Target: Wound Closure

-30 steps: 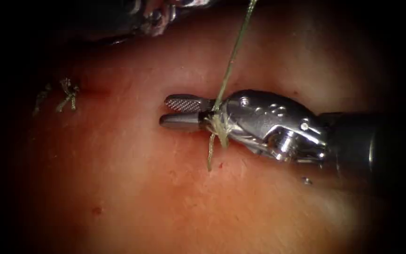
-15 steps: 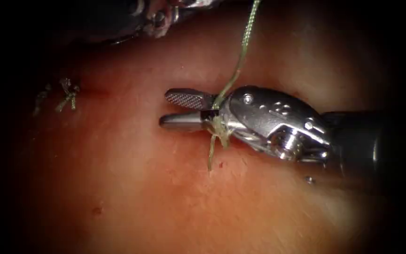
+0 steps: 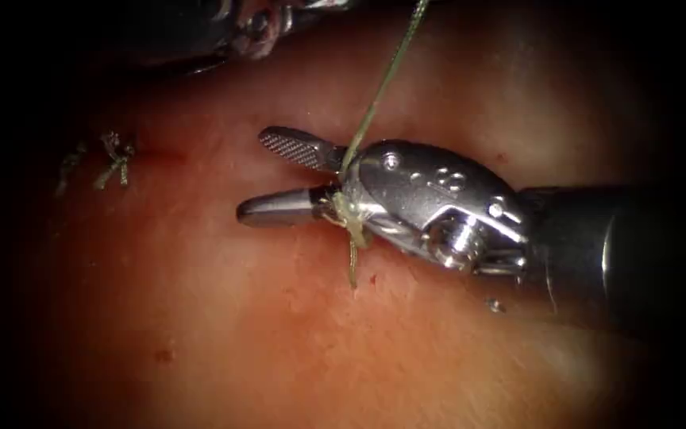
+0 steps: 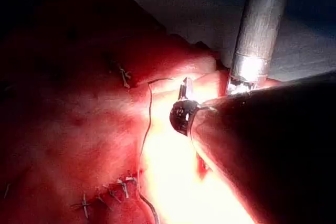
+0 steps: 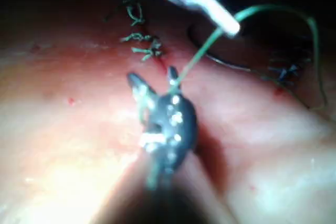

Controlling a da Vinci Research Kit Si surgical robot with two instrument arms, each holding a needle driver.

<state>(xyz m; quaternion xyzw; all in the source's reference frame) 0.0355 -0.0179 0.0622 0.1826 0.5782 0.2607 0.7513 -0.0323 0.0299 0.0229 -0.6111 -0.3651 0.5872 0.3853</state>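
My right tool [image 3: 252, 175] comes in from the right and lies low over the tissue [image 3: 200, 334], its jaws spread wide and holding nothing. The green thread [image 3: 379, 83] rises taut from a knot [image 3: 348, 216] at the base of those jaws, up and out of the top of the endoscope view. In the right wrist view the left tool [image 5: 227, 23] is shut on this thread [image 5: 199, 51], above the open right tool [image 5: 152, 77]. A thin dark arc [image 5: 220, 62] that looks like the needle lies on the tissue beyond it, held by neither tool.
Earlier stitches with short cut ends [image 3: 114, 159] sit to the left along the cut. Small spots of red fluid [image 3: 164, 355] dot the tissue. The left tool's body [image 3: 263, 20] hangs at the top. More stitches [image 4: 105, 198] and a loose thread [image 4: 148, 114] show in the left wrist view.
My right tool's jaws have spread from nearly shut to wide open, and the tool has slid a little to the left. The thread still runs unbroken up from the knot.
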